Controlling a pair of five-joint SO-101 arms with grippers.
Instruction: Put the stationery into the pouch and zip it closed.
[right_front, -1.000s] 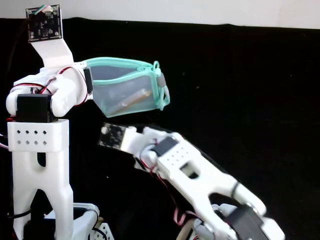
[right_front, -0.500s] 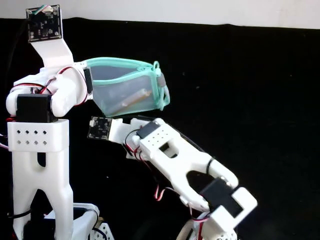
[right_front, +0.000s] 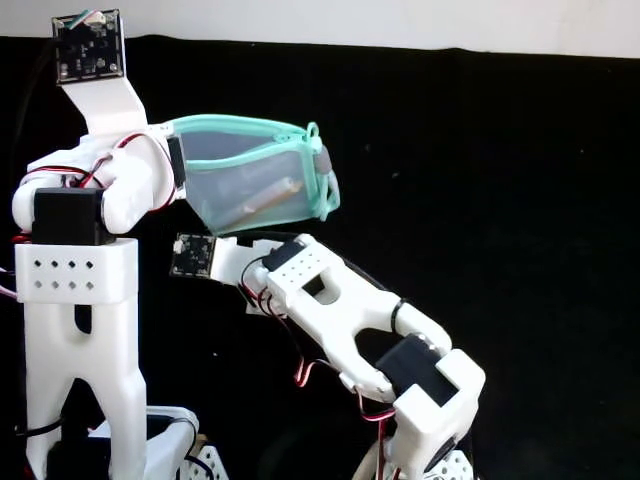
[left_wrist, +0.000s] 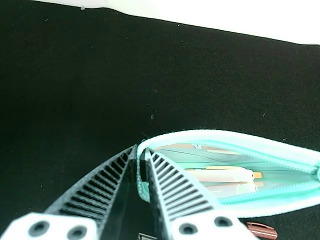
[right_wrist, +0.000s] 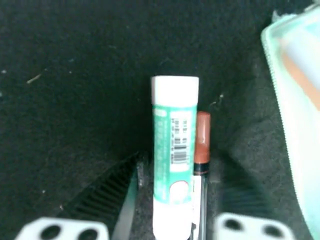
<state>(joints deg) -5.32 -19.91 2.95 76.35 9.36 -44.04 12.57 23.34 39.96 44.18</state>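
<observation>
From the high view I see the left gripper (right_front: 178, 165) in the upper left of the frame, its fingers clamped together on one end of the mint-green pouch (right_front: 255, 185), holding it off the black cloth (right_front: 500, 200). The pouch stretches toward the centre of the frame with its zipper edge on top. Through its clear wall I can make out a pale pencil-like stick (right_front: 265, 200) lying at a slant.

On the left wrist feed, the left gripper (left_wrist: 141, 150) pinches the pouch rim (left_wrist: 215, 134), and the mouth gapes open. A white stick with an orange tip (left_wrist: 225, 174) lies inside.

The right arm (right_front: 340, 300) sits just below the pouch, in the middle of the high view. On its wrist feed, the right gripper (right_wrist: 182, 165) has its fingers apart, straddling a white and green glue stick (right_wrist: 174, 150) and a copper-capped pen (right_wrist: 202, 135). These two lie side by side, touching, on the cloth. An edge of the pouch (right_wrist: 295, 100) hangs near them.
</observation>
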